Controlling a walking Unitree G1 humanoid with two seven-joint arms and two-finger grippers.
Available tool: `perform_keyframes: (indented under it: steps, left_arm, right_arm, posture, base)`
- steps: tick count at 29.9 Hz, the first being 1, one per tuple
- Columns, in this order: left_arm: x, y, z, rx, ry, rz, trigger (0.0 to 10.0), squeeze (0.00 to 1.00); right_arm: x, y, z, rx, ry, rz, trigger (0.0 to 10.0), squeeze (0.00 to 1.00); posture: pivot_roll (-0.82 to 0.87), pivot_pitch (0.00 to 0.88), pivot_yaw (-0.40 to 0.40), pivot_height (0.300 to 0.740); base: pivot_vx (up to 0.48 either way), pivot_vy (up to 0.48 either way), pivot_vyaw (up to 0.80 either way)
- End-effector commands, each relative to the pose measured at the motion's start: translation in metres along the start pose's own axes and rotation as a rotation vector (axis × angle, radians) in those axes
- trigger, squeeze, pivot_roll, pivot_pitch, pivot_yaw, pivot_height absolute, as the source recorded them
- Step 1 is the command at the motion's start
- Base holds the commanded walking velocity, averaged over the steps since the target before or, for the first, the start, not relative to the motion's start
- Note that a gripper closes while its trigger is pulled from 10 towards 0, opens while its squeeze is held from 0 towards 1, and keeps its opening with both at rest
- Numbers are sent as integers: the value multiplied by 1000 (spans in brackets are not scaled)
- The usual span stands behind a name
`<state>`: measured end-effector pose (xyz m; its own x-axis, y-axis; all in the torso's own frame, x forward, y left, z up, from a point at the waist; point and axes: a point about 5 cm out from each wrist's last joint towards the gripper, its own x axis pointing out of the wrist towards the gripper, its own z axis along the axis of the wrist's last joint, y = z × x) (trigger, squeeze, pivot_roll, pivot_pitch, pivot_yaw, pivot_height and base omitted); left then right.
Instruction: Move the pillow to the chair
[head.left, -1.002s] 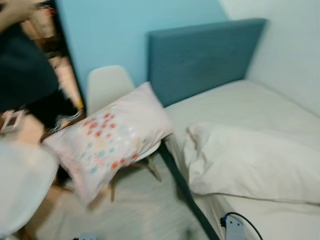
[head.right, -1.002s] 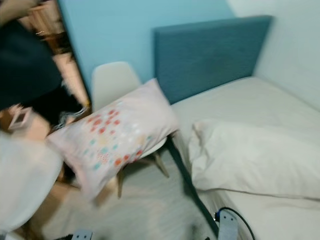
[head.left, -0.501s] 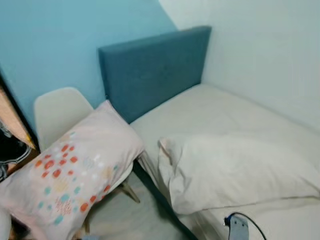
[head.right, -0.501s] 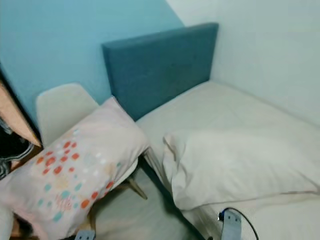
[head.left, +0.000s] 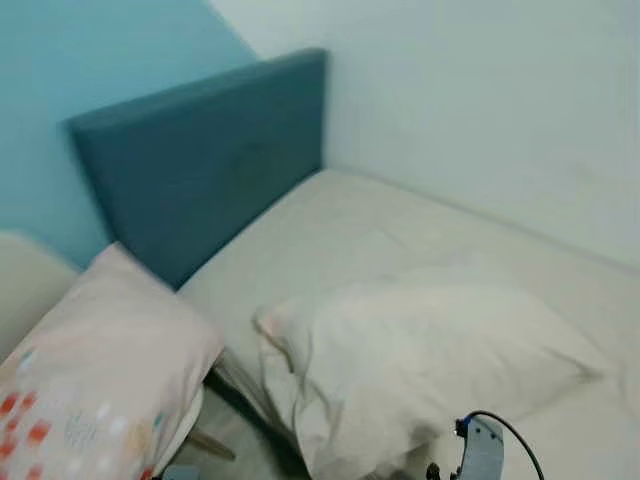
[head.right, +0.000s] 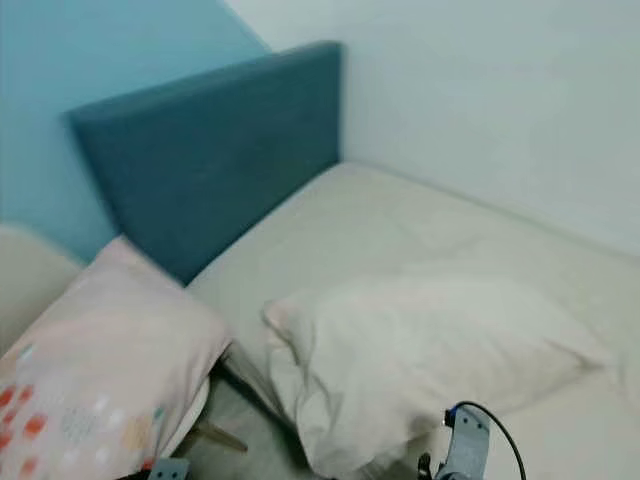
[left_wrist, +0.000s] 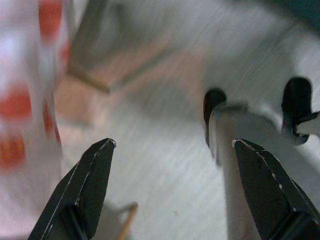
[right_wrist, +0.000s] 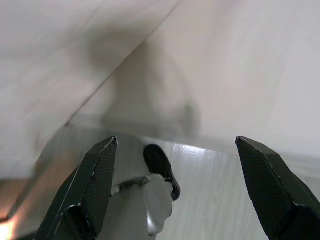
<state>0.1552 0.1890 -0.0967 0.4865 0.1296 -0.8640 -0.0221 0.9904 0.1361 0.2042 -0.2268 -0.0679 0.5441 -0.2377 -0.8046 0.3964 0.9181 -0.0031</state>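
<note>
A pink pillow (head.left: 95, 375) with red and teal dots lies on the white chair (head.left: 22, 280) at the lower left, beside the bed. A plain white pillow (head.left: 420, 355) rests on the bed's mattress (head.left: 390, 225). In the left wrist view my left gripper (left_wrist: 172, 192) hangs open over the floor, with the dotted pillow (left_wrist: 25, 100) blurred at one side. My right gripper (right_wrist: 177, 187) is open too, beside the bed's pale side. Nothing is between either pair of fingers.
A blue padded headboard (head.left: 200, 155) stands against a light blue wall (head.left: 90, 50); a white wall (head.left: 480, 110) runs along the bed's far side. A chair leg (left_wrist: 92, 82) crosses the wooden floor (left_wrist: 165, 150). The robot's foot (right_wrist: 160, 165) shows below the right gripper.
The whole view has swung to the right: the person, the doorway and most of the chair have slid out at the left, and the white pillow and bed now sit in the middle.
</note>
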Motion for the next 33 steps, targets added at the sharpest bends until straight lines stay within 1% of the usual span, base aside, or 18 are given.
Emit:
perform_keyframes:
  steps: [1, 3, 5, 7, 9, 10, 11, 12, 17, 22, 23, 25, 26, 28, 29, 30, 32, 33]
  left_arm:
    - [-2, 0, -12, -3, 34, -6, 10000, 0]
    - [-2, 0, -13, 5, 37, -9, 10000, 0]
    - [-2, 0, -13, -7, 39, -6, 10000, 0]
    - [-2, 0, -13, -11, 40, -2, 10000, 0]
    - [-2, 5, -13, -26, 38, 15, 10000, 0]
    - [-2, 5, -13, -26, 38, 15, 10000, 0]
    - [-2, 17, -13, -29, 32, 29, 10000, 0]
    - [-2, 21, -13, -28, 31, 34, 10000, 0]
    - [-2, 24, -13, -26, 29, 40, 10000, 0]
    - [-3, 25, -14, -27, 19, 48, 10000, 0]
    - [-3, 25, -14, -27, 19, 48, 10000, 0]
    - [-3, 23, -13, -31, 2, 55, 10000, 0]
    - [-3, 23, -10, -59, -26, 74, 10000, 0]
    - [-3, 23, -9, -66, -32, 79, 10000, 0]
    - [-2, 30, -2, -91, -65, 117, 10000, 0]
    - [-2, 30, -2, -91, -65, 117, 10000, 0]
    - [-3, 44, 11, -129, -133, 197, 10000, 0]
    - [-3, 51, 18, -131, -157, 225, 10000, 0]
  right_arm:
    - [0, 4, 7, 28, -30, 21, 10000, 0]
    - [1, 9, 14, 52, -52, 50, 10000, 0]
    - [1, 19, 24, 97, -87, 105, 10000, 0]
    - [1, 21, 26, 105, -91, 115, 10000, 0]
    - [0, 27, 31, 142, -104, 146, 10000, 0]
    - [0, 27, 31, 142, -104, 146, 10000, 0]
    - [0, 30, 34, 177, -102, 168, 10000, 0]
    - [0, 31, 36, 194, -104, 177, 10000, 0]
    - [0, 31, 44, 228, -130, 183, 10000, 0]
    - [0, 25, 55, 351, -158, 189, 10000, 0]
    - [0, 25, 55, 351, -158, 189, 10000, 0]
    - [0, 25, 58, 400, -166, 206, 10000, 0]
    - [0, 26, 62, 446, -179, 231, 10000, 0]
    - [-1, 26, 63, 455, -182, 237, 10000, 0]
    - [-1, 26, 67, 488, -196, 259, 10000, 0]
    - [-1, 26, 67, 488, -196, 259, 10000, 0]
    - [-2, 27, 76, 541, -227, 309, 10000, 0]
    - [-3, 27, 78, 537, -231, 315, 10000, 0]
  posture:
    - [-94, 3, 23, 740]
    - [-96, 0, 24, 740]
    - [-96, 0, 24, 740]
    - [-96, 0, 24, 740]
    - [-96, 0, 24, 740]
    - [-96, 0, 24, 740]
    - [-97, 0, 24, 740]
    - [-97, 0, 25, 735]
    - [-97, 0, 25, 715]
    - [-100, 0, 26, 685]
    - [-100, 0, 26, 685]
    - [-100, 0, 26, 675]
    - [-102, 0, 23, 665]
    - [-102, 0, 23, 660]
    - [-102, 0, 23, 655]
    - [-102, 0, 23, 655]
    - [-104, 0, 21, 640]
    - [-104, 0, 21, 635]
  base:
    - [0, -465, 0]
    - [0, -465, 0]
    - [0, -465, 0]
    - [0, -356, 0]
    - [0, 0, 0]
    - [0, 0, 0]
    - [0, 0, 0]
    - [0, 0, 0]
    - [0, 0, 0]
    - [0, 0, 0]
    - [0, 0, 0]
    - [0, 0, 0]
    - [0, 0, 0]
    - [0, 0, 0]
    - [0, 0, 0]
    - [0, 0, 0]
    - [0, 0, 0]
    - [0, 0, 0]
